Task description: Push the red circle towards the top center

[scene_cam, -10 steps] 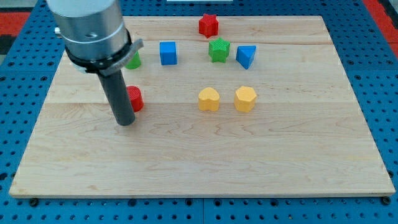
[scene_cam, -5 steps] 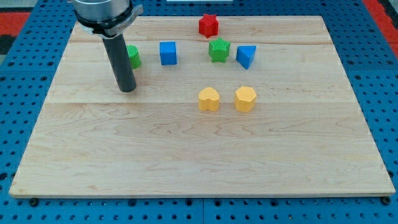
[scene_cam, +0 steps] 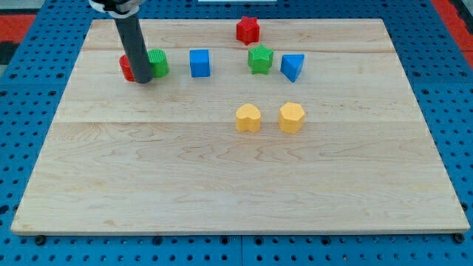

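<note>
The red circle (scene_cam: 127, 68) lies near the view's upper left, mostly hidden behind my rod. My tip (scene_cam: 143, 79) rests on the board just in front of it and touches or nearly touches it. A green circle (scene_cam: 158, 63) sits right beside the rod on its right side. The board's top centre lies to the right, near the red star (scene_cam: 247, 30).
A blue cube (scene_cam: 199, 63), a green star (scene_cam: 260, 59) and a blue triangle (scene_cam: 293, 66) stand in a row across the upper board. A yellow heart (scene_cam: 247, 117) and a yellow hexagon (scene_cam: 291, 117) sit mid-board.
My rod has moved up the view and slightly left. The red circle went with it, from mid-left up to beside the green circle.
</note>
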Controlling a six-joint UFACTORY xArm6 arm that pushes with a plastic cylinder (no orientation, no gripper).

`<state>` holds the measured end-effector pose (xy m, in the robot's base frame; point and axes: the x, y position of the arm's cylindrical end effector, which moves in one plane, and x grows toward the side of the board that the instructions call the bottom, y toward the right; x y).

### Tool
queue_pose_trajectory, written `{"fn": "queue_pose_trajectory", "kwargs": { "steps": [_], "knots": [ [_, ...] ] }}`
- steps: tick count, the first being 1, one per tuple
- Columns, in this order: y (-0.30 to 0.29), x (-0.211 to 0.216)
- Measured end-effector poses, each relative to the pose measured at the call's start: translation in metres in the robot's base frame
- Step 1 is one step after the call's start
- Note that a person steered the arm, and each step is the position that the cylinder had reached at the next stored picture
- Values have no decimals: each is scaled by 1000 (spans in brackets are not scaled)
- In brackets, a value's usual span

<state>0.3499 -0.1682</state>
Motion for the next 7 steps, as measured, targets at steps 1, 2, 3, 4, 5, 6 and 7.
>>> {"fn": "queue_pose_trajectory", "kwargs": {
  "steps": [1,2,3,4,5,6,7],
  "knots": [
    [-21,0],
    [-36,-3],
    [-48,-5],
    [-69,-5],
    [-46,-20],
    [-19,-38],
    [-11,-54]
  ]
}}
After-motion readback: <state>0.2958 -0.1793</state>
